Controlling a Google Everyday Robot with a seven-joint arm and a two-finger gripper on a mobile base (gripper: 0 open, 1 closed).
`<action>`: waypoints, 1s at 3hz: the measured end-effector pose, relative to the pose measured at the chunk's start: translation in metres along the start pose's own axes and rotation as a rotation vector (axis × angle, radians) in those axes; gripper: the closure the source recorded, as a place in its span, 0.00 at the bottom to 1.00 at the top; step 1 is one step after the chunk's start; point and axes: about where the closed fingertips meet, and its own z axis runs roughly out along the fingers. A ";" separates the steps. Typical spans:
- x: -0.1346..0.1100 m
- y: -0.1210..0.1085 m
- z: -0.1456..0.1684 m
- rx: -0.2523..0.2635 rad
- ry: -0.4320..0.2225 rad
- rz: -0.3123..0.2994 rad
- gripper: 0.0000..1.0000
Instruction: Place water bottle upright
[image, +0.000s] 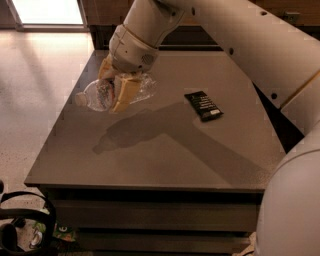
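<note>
The water bottle (100, 95) is clear plastic with a white cap pointing left. It lies roughly level in the air above the left part of the table (160, 165), casting a shadow on the top below it. My gripper (116, 89) is shut on the bottle's middle, with one tan finger (124, 93) across its front. The cream arm reaches down to it from the upper right. The bottle's label is partly hidden behind the fingers.
A black flat packet (203, 105) lies on the table right of centre. The robot's large cream body fills the right side. A black cable loop (25, 220) lies on the floor at lower left, beside the table's front left corner.
</note>
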 end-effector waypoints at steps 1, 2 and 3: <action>0.000 0.000 0.000 0.000 0.000 0.000 1.00; 0.004 -0.006 -0.004 0.002 -0.093 -0.001 1.00; 0.014 -0.006 -0.014 0.002 -0.300 0.019 1.00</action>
